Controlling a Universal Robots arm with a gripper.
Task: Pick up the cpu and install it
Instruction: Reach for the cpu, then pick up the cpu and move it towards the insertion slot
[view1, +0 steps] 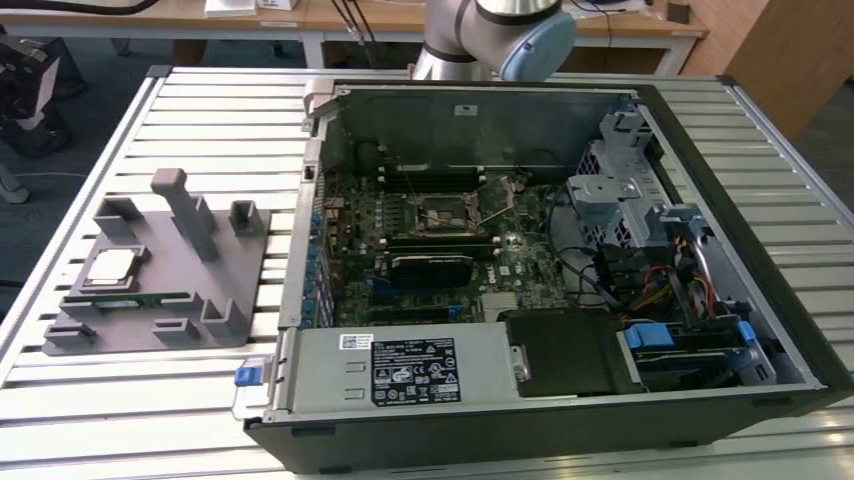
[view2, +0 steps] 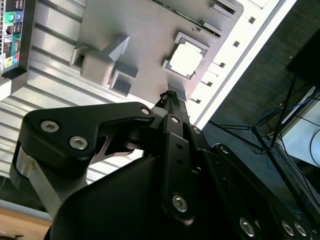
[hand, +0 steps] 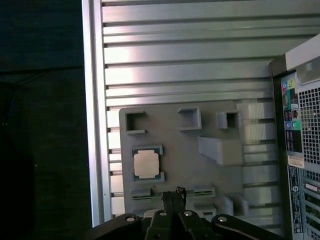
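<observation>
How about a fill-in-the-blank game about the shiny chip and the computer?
1. The cpu lies on the ____ holder.
2. In the exterior view, the holder sits on the case's ____ side.
3. The case is ____, so the motherboard shows.
4. The gripper holds ____.
Missing words: gray; left; open; nothing.

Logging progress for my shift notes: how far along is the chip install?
Nothing looks done yet. The chip lies in its grey holder. The gripper hangs close by, shut and empty. Pickup and seating in the socket are left.
</observation>
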